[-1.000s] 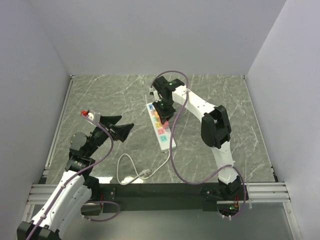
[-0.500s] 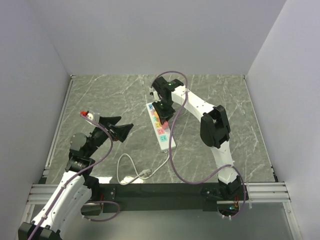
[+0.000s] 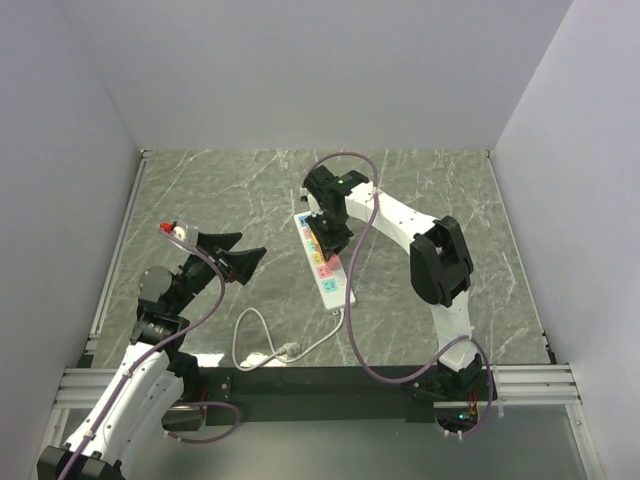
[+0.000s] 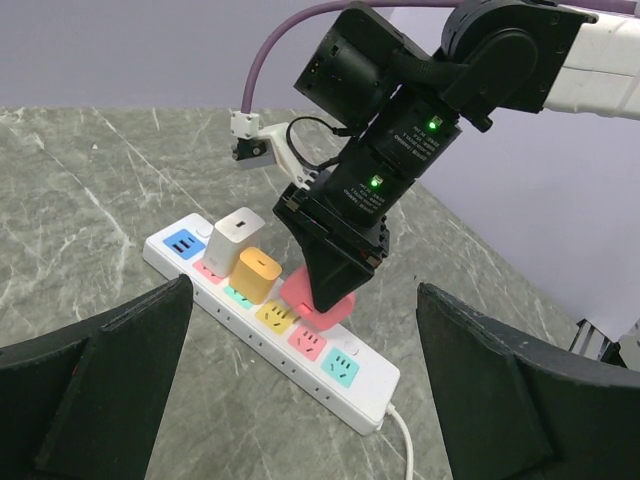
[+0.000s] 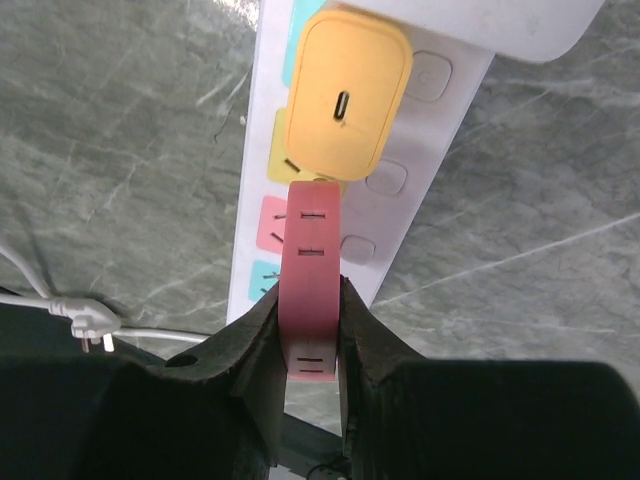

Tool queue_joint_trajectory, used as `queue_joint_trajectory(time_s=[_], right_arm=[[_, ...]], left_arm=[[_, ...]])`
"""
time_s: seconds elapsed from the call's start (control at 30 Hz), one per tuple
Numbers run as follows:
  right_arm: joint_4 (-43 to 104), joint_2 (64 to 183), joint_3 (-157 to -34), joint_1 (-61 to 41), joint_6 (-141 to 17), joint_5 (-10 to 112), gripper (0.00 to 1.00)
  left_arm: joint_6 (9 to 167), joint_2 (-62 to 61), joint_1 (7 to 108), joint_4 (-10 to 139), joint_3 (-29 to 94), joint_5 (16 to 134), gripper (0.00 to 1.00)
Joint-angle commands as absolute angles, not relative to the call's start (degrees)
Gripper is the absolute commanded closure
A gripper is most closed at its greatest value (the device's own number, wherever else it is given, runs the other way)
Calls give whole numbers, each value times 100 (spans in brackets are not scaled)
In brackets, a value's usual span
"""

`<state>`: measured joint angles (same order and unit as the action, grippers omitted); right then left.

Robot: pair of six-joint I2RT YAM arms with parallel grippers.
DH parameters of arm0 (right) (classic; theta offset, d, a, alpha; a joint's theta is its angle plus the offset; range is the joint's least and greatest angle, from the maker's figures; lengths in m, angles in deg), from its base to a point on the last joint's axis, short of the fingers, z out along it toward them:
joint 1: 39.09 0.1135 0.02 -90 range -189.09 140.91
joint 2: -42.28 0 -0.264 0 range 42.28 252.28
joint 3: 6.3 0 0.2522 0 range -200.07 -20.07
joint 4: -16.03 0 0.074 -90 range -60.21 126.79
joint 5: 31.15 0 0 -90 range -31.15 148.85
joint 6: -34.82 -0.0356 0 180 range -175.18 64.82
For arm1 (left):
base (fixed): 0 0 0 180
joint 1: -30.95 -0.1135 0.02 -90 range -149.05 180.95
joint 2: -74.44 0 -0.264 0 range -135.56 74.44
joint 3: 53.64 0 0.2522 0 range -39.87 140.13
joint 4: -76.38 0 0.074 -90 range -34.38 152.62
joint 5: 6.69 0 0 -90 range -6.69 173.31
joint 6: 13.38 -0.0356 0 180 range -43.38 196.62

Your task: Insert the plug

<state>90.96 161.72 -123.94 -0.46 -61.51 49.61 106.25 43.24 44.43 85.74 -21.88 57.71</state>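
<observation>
Over strip (image 3: 330,288): right gripper (image 5: 310,335), jaws clamped on plug (image 5: 309,250), holds it tilted at socket beside yellow adapter (image 5: 345,100), apparently not yet seated; left gripper (image 3: 246,252), jaws spread, idle.

Smooth white plastic power strip (image 4: 372,384) and matt pink plug (image 5: 310,270) on marble-patterned table (image 4: 100,180).

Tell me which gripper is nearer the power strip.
Right. The right gripper hangs directly over the power strip, shut on the pink plug. The left gripper sits open, well off to the left in the top view, not touching it.
</observation>
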Motion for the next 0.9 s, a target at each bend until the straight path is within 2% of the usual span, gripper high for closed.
queue_joint_trajectory(time_s=[0.0,0.2,0.53,0.87], right_arm=[[9264,15751,-12325,28,-6318,5190,100],[9439,15522,-12360,99,-6292,5103,100],[9562,15435,-11719,186,-6283,4918,100],[9430,15653,-11929,195,-6336,4901,100]], left_arm=[[10694,4412,4396,8802,-2221,5659,0],[10677,4430,4387,8785,-2212,5642,1],[10686,4421,4387,8785,-2221,5624,1],[10703,4447,4387,8776,-2221,5615,1]])
